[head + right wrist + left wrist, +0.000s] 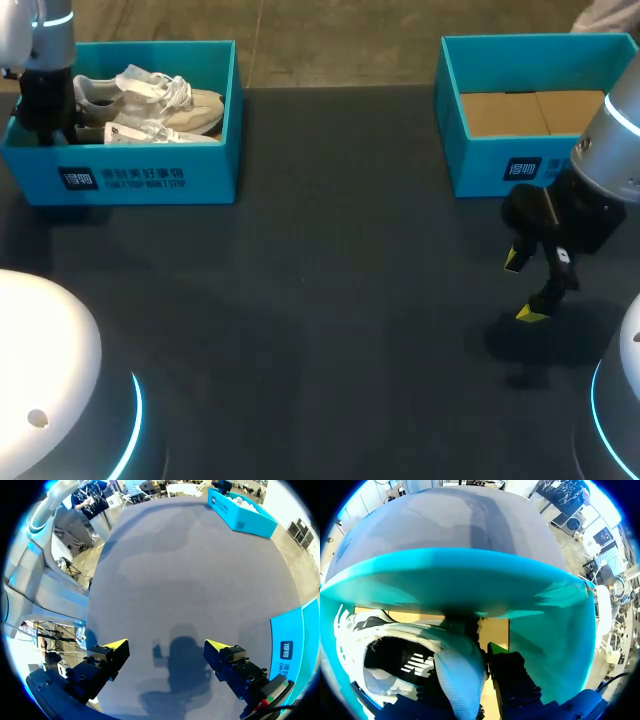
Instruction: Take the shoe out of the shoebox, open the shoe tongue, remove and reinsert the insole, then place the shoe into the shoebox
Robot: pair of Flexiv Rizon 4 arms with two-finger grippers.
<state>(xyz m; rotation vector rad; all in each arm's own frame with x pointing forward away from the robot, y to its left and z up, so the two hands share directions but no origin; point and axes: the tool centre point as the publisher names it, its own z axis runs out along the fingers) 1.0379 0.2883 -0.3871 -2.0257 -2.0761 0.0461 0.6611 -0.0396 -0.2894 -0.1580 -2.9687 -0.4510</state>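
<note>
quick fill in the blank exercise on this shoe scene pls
1. The shoes lie in the shoebox on the robot's ___ side.
2. The right end effector hangs over the table, fingers ___.
3. The other shoebox holds ___ shoes.
Missing words: left; open; no.

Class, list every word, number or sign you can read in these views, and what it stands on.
Left shoebox, front wall: white logo and two lines of print, Chinese characters above "CAN'T STOP WON'T STOP".
Right shoebox, front wall: white logo, too blurred to read.
Shoe, inside: white marks, not legible.
</note>
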